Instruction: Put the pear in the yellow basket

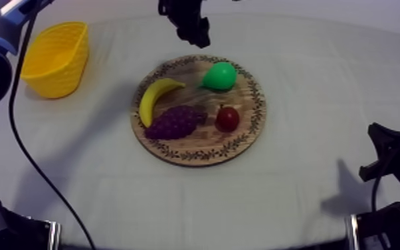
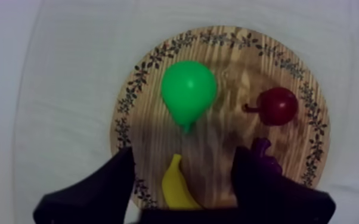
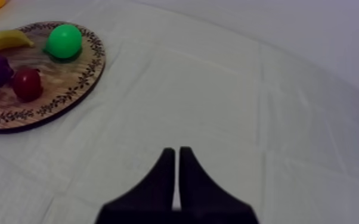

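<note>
1. Top view: the wooden board [image 1: 196, 154] lies at the middle of the tabletop [image 1: 296, 199]. The pear [image 1: 219, 76] lies on the side of the board towards the far edge. A banana [image 1: 156, 96], a bunch of grapes [image 1: 174, 123] and a small red fruit [image 1: 227, 118] share the board. The left hand [image 1: 191, 28] hangs over the far edge, just beyond the board's rim, near the pear but apart from it. The yellow basket [image 1: 56, 56] stands near the far left corner, well apart from the pear. The right hand [image 1: 389, 156] sits low at the right edge.
2. Left wrist view: the left hand [image 2: 183, 154] has its two fingers [image 2: 113, 184] spread wide with nothing gripped. The pear [image 2: 188, 92] lies on the board [image 2: 235, 42] ahead of the gap, clear of both fingers, and the banana [image 2: 179, 187] lies between them.
3. Right wrist view: the right hand [image 3: 176, 152] is a narrow closed wedge over bare cloth, holding nothing. The pear [image 3: 64, 40] sits on the board [image 3: 68, 95], well apart from it.
</note>
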Robot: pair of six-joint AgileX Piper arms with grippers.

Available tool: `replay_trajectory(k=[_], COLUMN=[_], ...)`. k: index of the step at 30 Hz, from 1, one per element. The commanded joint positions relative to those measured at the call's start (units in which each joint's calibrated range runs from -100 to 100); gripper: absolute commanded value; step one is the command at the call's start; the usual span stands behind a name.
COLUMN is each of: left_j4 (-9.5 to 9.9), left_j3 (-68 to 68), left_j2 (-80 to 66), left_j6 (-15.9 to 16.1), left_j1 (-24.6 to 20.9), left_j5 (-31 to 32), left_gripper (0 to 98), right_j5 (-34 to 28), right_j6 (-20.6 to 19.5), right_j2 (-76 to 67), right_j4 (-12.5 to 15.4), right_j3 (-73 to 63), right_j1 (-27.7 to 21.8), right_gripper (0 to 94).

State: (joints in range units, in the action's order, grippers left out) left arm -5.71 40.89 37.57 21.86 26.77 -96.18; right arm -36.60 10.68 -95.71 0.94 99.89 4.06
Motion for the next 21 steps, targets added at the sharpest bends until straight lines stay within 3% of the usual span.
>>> replay_trajectory(k=[1,12,21], left_j4=[-0.03,-0.42,-1.93], left_j3=[0.4,4.9,9.8], left_j2=[0.7,9.7,16.4], left_j6=[-0.1,-1.1,-1.2], left_j1=[0.0,0.4,0.4], left_j5=[-0.1,-0.7,-0.7], left_gripper=[65.6,71.0,73.3], right_j5=[0.0,0.0,0.0], right_j6=[0.0,0.0,0.0], right_j2=[0.0,0.0,0.0], right_j4=[0.0,0.0,0.0], right_j3=[0.0,0.0,0.0], right_j1=[0.0,0.0,0.0], right_gripper=[0.4,0.4,0.4])
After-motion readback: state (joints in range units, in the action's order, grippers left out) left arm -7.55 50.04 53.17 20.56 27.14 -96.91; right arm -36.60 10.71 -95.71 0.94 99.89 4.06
